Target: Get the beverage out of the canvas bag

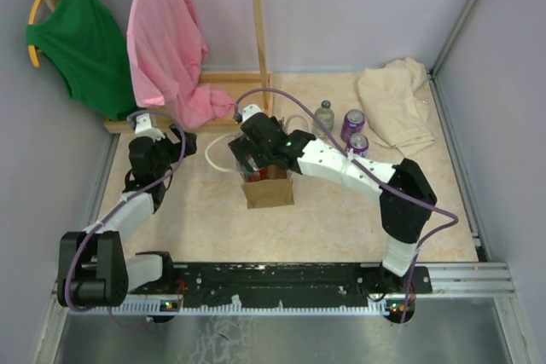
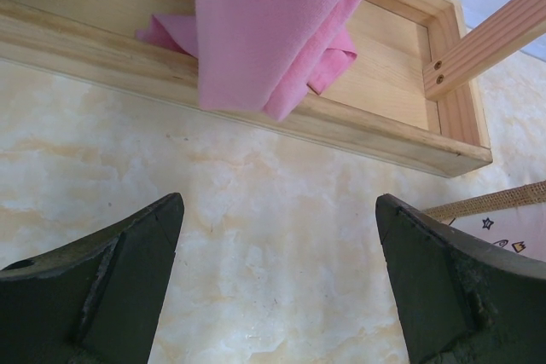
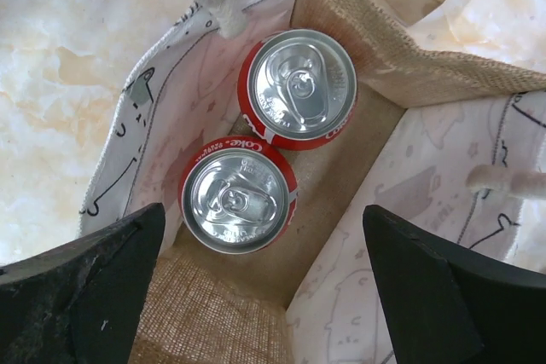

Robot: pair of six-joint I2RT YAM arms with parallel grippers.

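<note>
The right gripper (image 3: 263, 215), wide open and empty, has two cans (image 3: 239, 202) in the bag (image 3: 358, 66) between its fingers; the left gripper (image 2: 277, 202) is spread too, empty.

The left arm (image 1: 128, 208) and right arm (image 1: 341, 168) are built alike, with white shells on the long links and blocky black joints. A purple cable (image 1: 273, 90) loops along each. A small green light (image 1: 290, 135) glows on the right wrist. Both bases are bolted to a black rail (image 1: 281, 283) at six o'clock. The fingers (image 3: 77, 287) are matte black wedges with scuffed edges.
</note>
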